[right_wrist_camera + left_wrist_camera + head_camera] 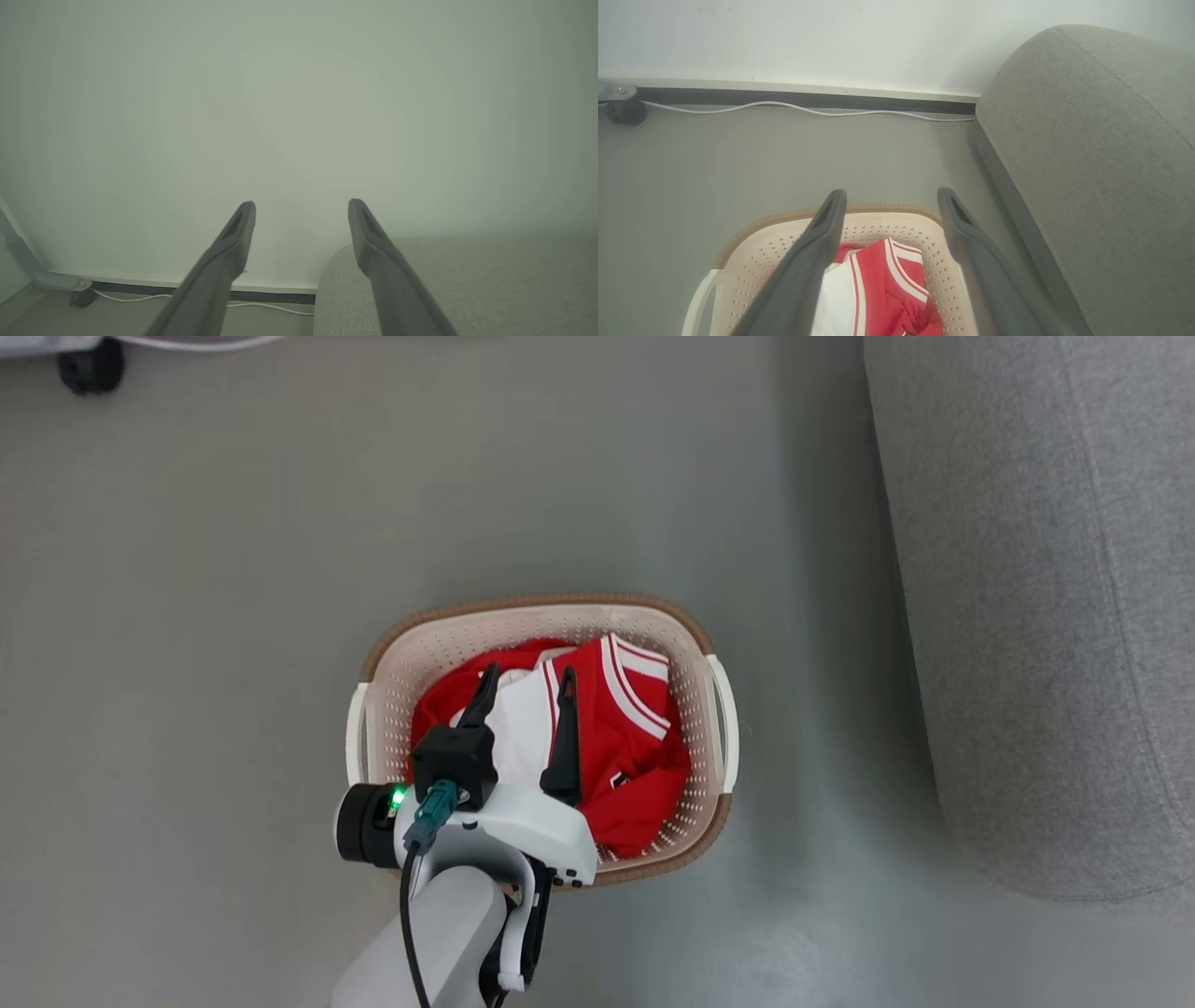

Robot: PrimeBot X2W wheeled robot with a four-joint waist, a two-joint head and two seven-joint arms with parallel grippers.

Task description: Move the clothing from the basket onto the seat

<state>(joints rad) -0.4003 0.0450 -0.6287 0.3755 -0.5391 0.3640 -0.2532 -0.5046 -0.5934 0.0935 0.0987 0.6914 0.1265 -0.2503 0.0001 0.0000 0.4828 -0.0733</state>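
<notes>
In the head view, the left gripper [528,674] hangs over the basket [523,605] with its two fingers apart, one on each side of a white panel. I judge this is the stance for taking a fold, and nothing is held. The clothing [635,756] lies crumpled inside the basket: soft red fabric with white stripes. The basket is cream plastic with many small holes, rounded corners and a brown rim. It stands on the smooth grey floor [233,569], near the seat [1046,616] but apart from it.

In the left wrist view, the fingers are long, dark and matte. If they touch the fabric, I cannot tell. The seat is grey woven cloth with a rounded edge.

In the right wrist view, the right gripper [302,205] is spread wide and empty. It points at the pale wall [299,93], probably to keep out of the way.
</notes>
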